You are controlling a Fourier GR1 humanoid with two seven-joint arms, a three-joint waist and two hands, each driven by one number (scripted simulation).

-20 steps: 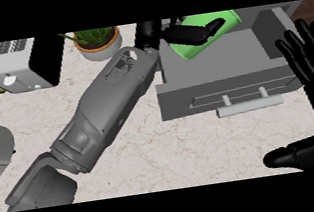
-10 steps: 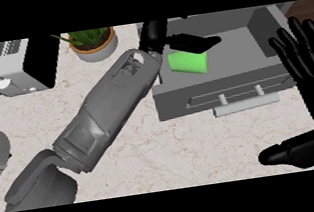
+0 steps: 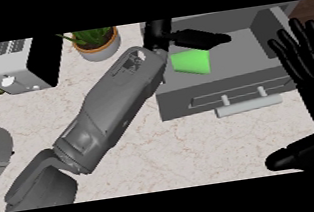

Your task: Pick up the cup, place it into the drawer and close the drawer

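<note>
The left hand (image 3: 189, 39) is over the open drawer (image 3: 248, 67) at the far side of the surface (image 3: 196, 148), its grey forearm slanting up from the near left. Its dark fingers stretch out straight to the right, open, not wrapped round anything.

Just nearer than those fingers sits the green cup (image 3: 191, 63), inside the drawer, at its left end, close to the forearm. Its far edge meets the fingers from this angle; whether they touch, I cannot tell. The cup shows as a squat green shape, about as wide as it is long, with its near edge slanting down to the right. No clear long axis shows, and which way the mouth points cannot be made out.

The drawer's front, with its pale handle (image 3: 249, 106), faces the near side.

On the right, the right hand (image 3: 311, 68) is open, fingers straight and pointing far, with the thumb low at the near right edge.

Far left there is a toaster (image 3: 17, 67), and a potted plant (image 3: 97, 41) beside it.
</note>
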